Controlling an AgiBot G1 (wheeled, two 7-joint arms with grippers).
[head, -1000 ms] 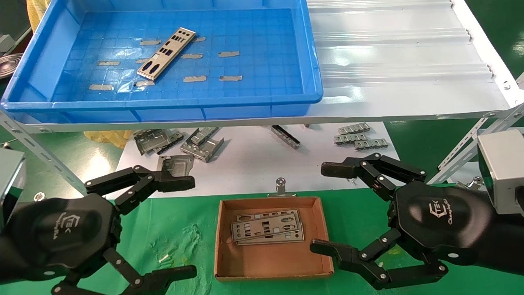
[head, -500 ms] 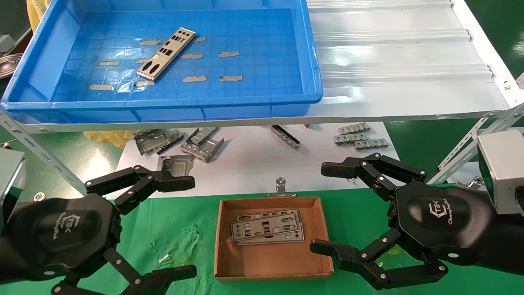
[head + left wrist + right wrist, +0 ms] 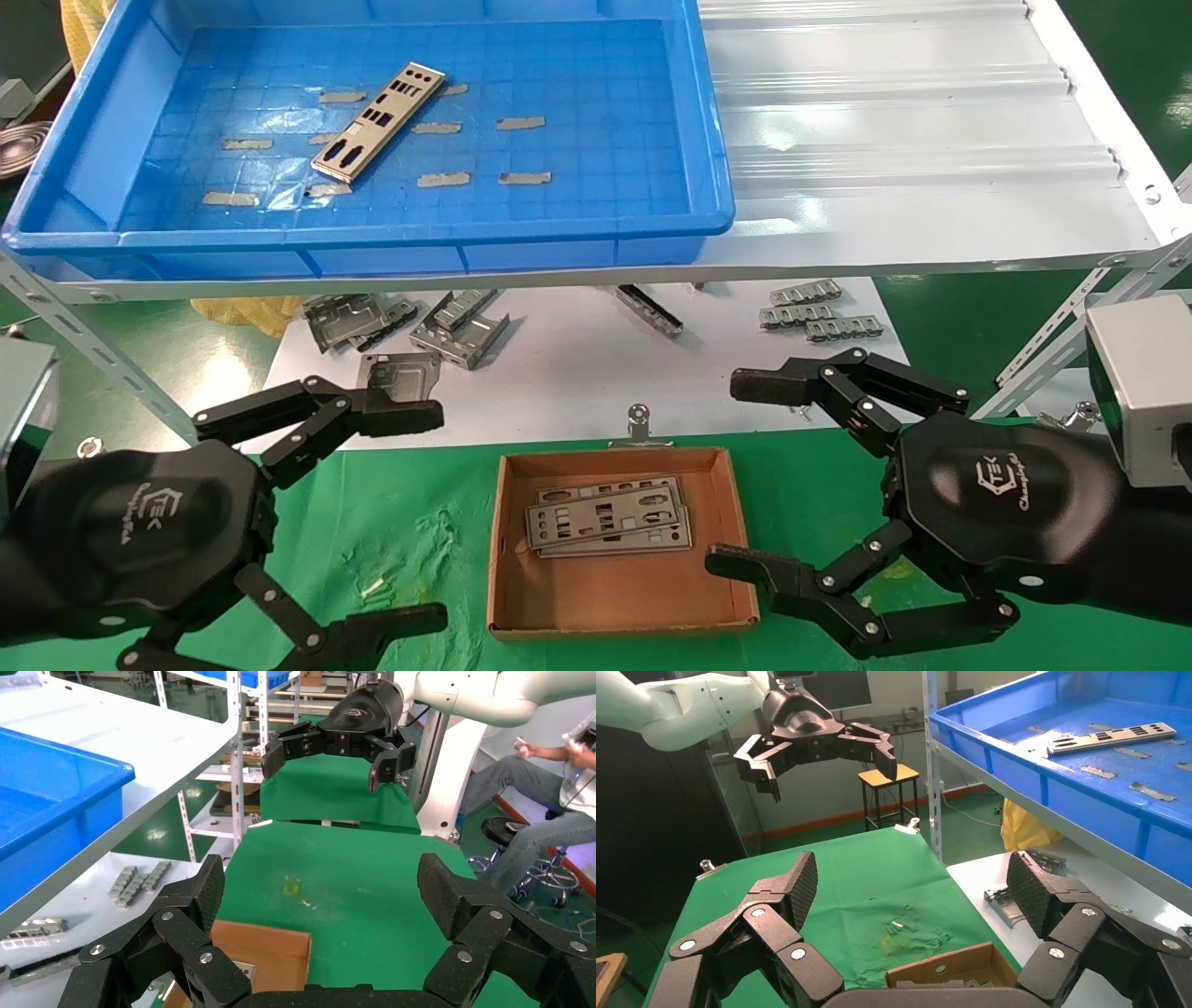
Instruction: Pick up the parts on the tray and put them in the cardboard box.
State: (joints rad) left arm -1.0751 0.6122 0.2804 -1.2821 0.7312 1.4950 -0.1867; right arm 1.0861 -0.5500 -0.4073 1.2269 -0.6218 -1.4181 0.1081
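Observation:
One silver-grey part (image 3: 378, 121) (image 3: 1112, 737) lies slanted on the floor of the blue tray (image 3: 717, 177) (image 3: 1032, 776) on the upper shelf. The cardboard box (image 3: 497, 540) (image 3: 947, 971) (image 3: 270, 948) sits on the green cloth low in the middle, holding stacked parts (image 3: 607, 518). My left gripper (image 3: 424, 517) (image 3: 320, 899) hovers open to the left of the box, empty. To the box's right my right gripper (image 3: 736, 475) (image 3: 909, 896) also stands open and empty.
Bent grey brackets (image 3: 410, 326) and small metal strips (image 3: 819, 312) lie on the white board under the shelf. Grey tape scraps (image 3: 442, 178) dot the tray floor. The white ribbed shelf (image 3: 903, 130) extends right of the tray. A shelf leg (image 3: 74, 340) slants past my left gripper.

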